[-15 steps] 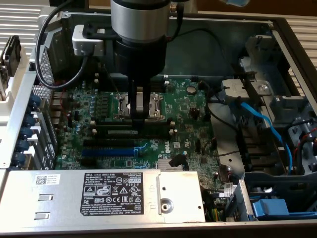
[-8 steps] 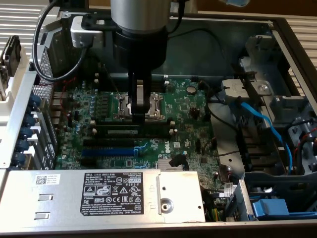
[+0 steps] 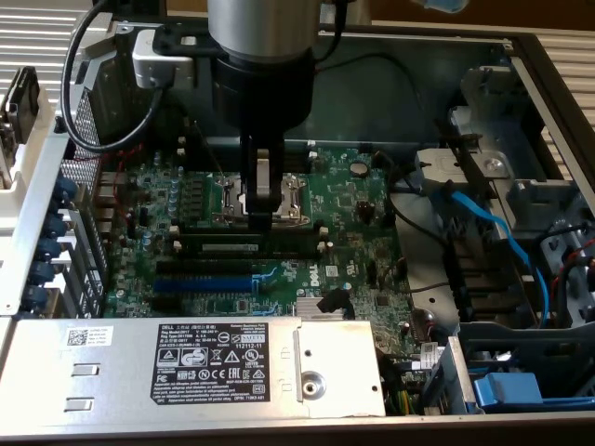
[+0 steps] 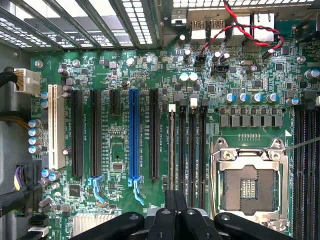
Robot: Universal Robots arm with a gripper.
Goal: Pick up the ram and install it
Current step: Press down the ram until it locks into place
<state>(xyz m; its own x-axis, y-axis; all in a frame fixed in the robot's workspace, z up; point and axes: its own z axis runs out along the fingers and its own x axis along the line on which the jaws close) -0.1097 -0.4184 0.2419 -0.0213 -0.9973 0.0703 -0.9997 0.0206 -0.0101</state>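
At the middle of the motherboard (image 3: 353,214), among the black memory slots (image 3: 251,243), the ram (image 3: 246,247) lies seated lengthwise: a long, narrow dark green stick with a small white label. The gripper (image 3: 260,221) stands directly above its midpoint, fingers pinched together, tips at the stick's upper edge; whether they touch it cannot be told. The blue expansion slot (image 3: 203,283) lies nearer the power supply (image 3: 195,362)

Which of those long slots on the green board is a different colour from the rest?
The blue expansion slot, standing among black slots on the motherboard. It alone is bright blue; the neighbours either side are black.
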